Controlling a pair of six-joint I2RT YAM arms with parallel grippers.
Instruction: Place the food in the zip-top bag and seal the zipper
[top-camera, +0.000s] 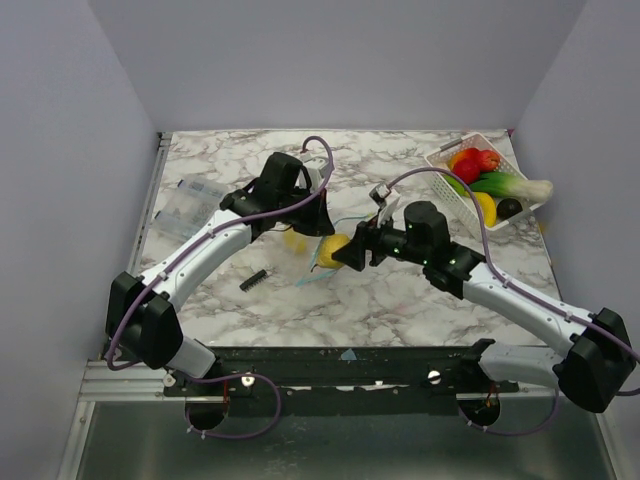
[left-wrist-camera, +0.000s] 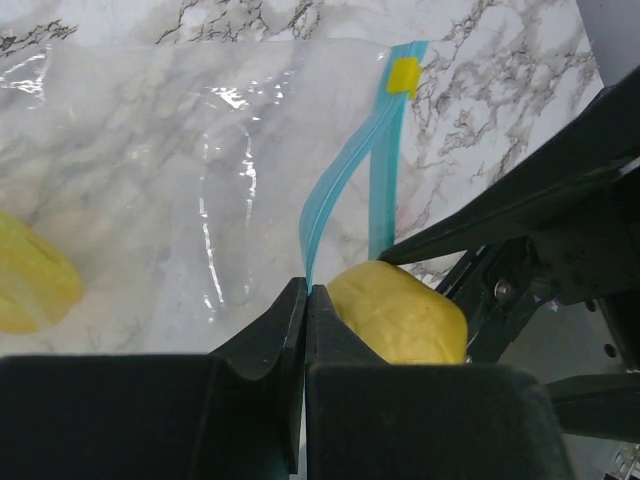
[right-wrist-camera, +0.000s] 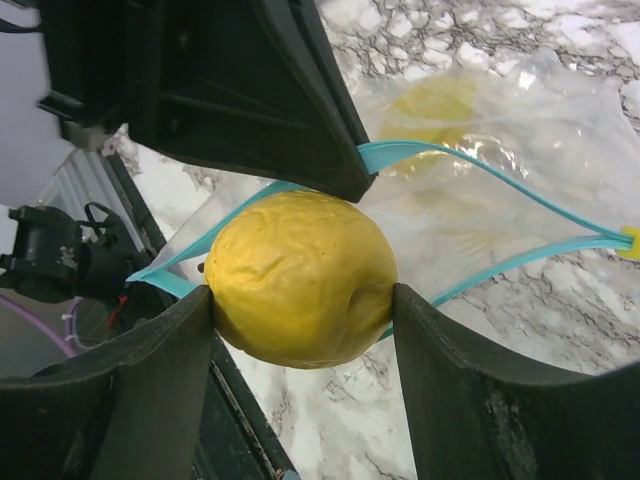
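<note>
The clear zip-top bag (left-wrist-camera: 180, 150) lies on the marble with its mouth held apart. My left gripper (left-wrist-camera: 306, 295) is shut on the upper lip of the teal-blue zipper (left-wrist-camera: 340, 180), lifting it. My right gripper (right-wrist-camera: 305, 300) is shut on a yellow lemon-like food (right-wrist-camera: 300, 280), which sits right at the open mouth between the two zipper strips (right-wrist-camera: 520, 258). Another yellow food (right-wrist-camera: 430, 105) lies deeper inside the bag. From above, both grippers meet mid-table around the lemon (top-camera: 333, 250).
A white basket (top-camera: 437, 158) at the back right holds red (top-camera: 470, 165), green (top-camera: 505, 183), yellow and dark toy foods. A small black bar (top-camera: 252, 280) lies near the left arm. A clear packet (top-camera: 190, 205) sits by the left edge.
</note>
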